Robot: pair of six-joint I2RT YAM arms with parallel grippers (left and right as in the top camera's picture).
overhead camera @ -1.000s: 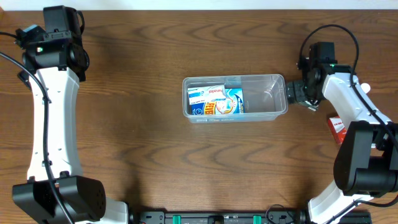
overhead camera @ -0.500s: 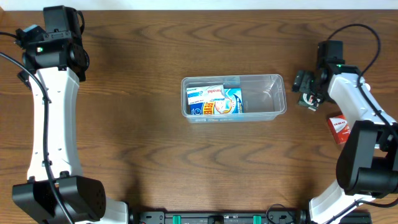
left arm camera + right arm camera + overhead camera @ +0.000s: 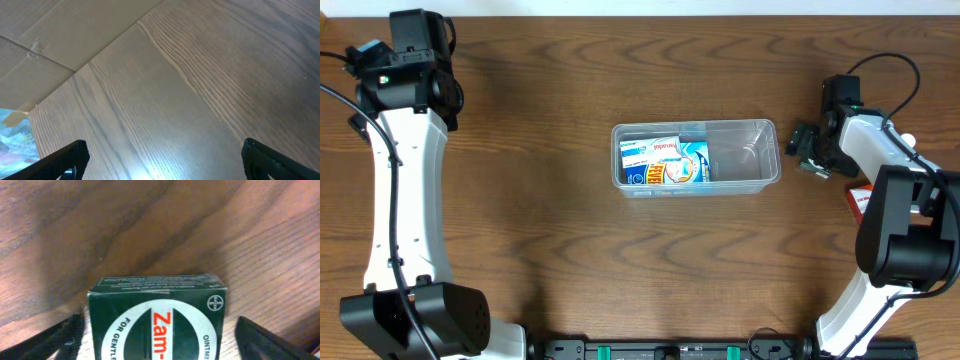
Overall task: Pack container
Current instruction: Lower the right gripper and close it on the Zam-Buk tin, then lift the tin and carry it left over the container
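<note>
Green box (image 3: pixel 156 322): cut off by the lower edge, lettering broken at "Zam-".
Red box (image 3: pixel 858 200): partly covered by the right arm (image 3: pixel 876 147).
Cartons (image 3: pixel 665 162): print too small to be read inside the container (image 3: pixel 767 150).

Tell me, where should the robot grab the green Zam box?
By its two opposite side walls, coming down from above with the right gripper. The green box lies flat on the table, label up, so those walls are straight and parallel, good for flat fingers. The open fingers stand one on each side of it.
</note>
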